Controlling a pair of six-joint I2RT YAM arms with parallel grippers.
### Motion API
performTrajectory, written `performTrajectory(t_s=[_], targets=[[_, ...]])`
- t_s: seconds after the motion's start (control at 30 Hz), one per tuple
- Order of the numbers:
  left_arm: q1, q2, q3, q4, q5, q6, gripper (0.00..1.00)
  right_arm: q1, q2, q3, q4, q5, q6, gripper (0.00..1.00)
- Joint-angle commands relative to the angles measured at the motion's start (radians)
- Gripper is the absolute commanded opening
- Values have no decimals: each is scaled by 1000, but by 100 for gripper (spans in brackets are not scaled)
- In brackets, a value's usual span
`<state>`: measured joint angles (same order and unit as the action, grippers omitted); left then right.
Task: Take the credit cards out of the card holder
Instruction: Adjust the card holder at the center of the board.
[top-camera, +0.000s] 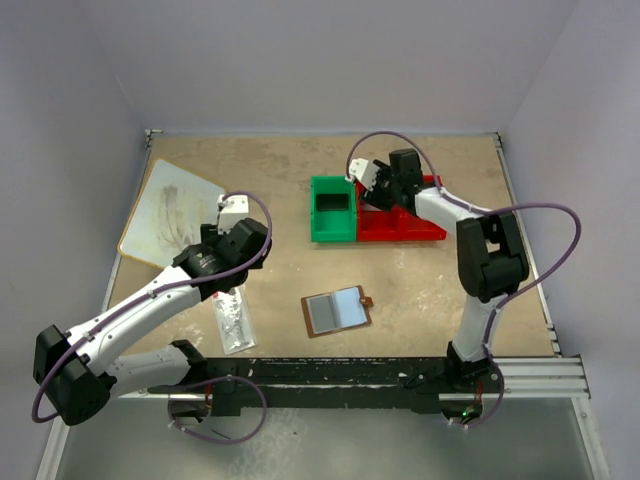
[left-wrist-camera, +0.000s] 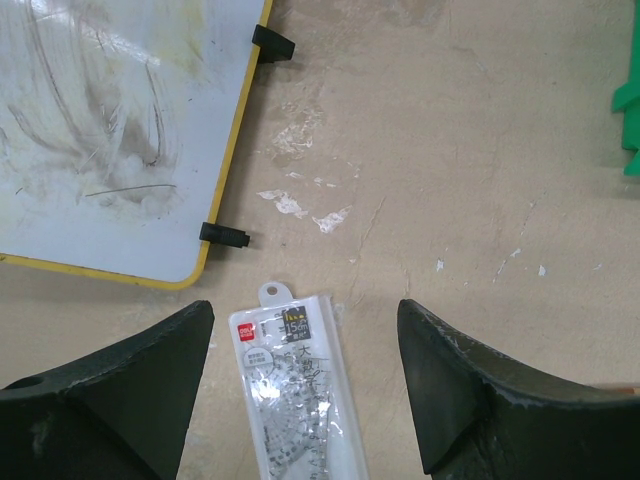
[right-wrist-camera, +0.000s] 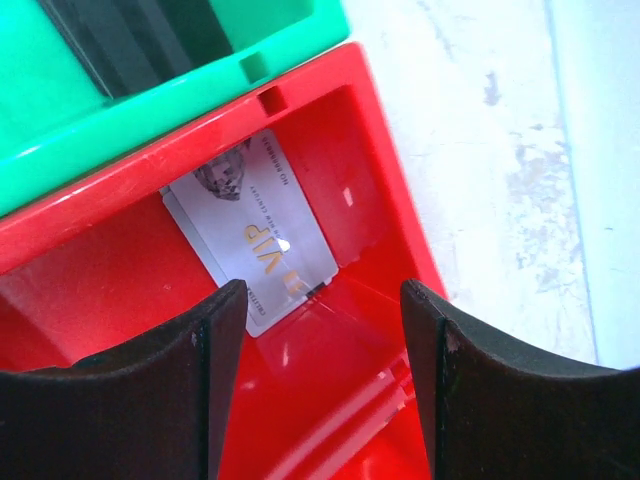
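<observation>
The right gripper (right-wrist-camera: 320, 300) hangs over the red bin (right-wrist-camera: 100, 300) with its jaws apart, gripping nothing. A silvery grey card (right-wrist-camera: 250, 235) lies in the bin just below and ahead of the gap between the fingers, and its near end reaches in between the fingertips. The green bin (right-wrist-camera: 60, 140) sits just beyond it, touching the red one. The left gripper (left-wrist-camera: 305, 310) is also spread wide and holds nothing. It hovers over the table (left-wrist-camera: 450, 150), with a clear packet (left-wrist-camera: 295, 400) lying below and between its fingers. A whiteboard (left-wrist-camera: 100, 130) lies ahead of it to the left. The wallet (top-camera: 337, 311) lies open on the table, well apart from both grippers: to the right of the left one, and back toward the bases from the right one.
</observation>
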<state>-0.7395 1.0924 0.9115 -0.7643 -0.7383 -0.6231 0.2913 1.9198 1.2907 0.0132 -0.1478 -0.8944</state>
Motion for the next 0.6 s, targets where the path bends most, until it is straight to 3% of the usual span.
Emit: performTrajectory(t_s=[0.0, 0.1, 0.2, 0.3, 0.47, 0.57], targets=[[8, -30, 2, 25, -10, 15, 72, -5, -161, -10, 73, -29, 125, 66], [8, -49, 3, 22, -19, 3, 72, -4, -303, -52, 168, -35, 297, 66], [9, -83, -1, 29, -15, 2, 73, -5, -417, -82, 223, -26, 644, 69], [8, -113, -3, 25, -39, -7, 73, -5, -513, -89, 139, -32, 1004, 70], [9, -156, 0, 9, -91, -32, 74, -4, -653, -221, 104, -53, 1207, 73], [8, -179, 1, 0, -118, -43, 74, 17, -733, -300, 110, -69, 1277, 64]])
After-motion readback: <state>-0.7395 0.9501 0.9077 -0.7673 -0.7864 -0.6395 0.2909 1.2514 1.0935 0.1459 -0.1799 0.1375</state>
